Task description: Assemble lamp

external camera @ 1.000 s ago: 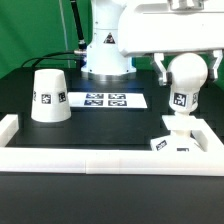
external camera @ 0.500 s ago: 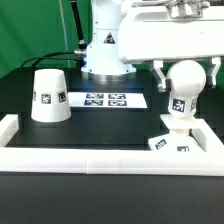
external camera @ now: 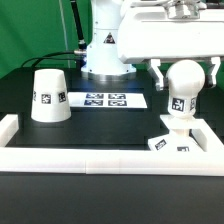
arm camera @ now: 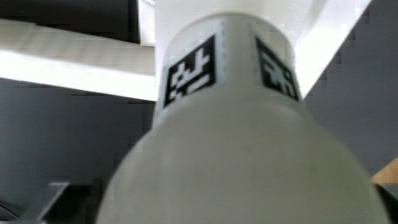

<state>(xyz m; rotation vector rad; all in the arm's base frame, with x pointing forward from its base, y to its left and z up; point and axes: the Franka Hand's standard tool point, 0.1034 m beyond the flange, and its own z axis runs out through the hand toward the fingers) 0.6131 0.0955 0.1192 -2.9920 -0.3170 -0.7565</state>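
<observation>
The round-topped bulb (external camera: 182,88) stands upright on the flat square base (external camera: 178,141) at the exterior view's right. My gripper (external camera: 185,72) straddles the bulb's round head; its fingers (external camera: 157,72) are closed on it. In the wrist view the bulb (arm camera: 222,130) fills most of the picture, its tags facing the camera. The truncated-cone shade (external camera: 50,96) stands alone on the table at the exterior view's left, far from the gripper.
The marker board (external camera: 105,99) lies flat between shade and bulb. A long white rail (external camera: 100,158) runs along the front with raised ends at both sides. The arm's white pedestal (external camera: 105,50) stands behind the marker board.
The fingers have stayed closed on the bulb's head and the hand sits a little lower. The bulb stays upright on the base.
</observation>
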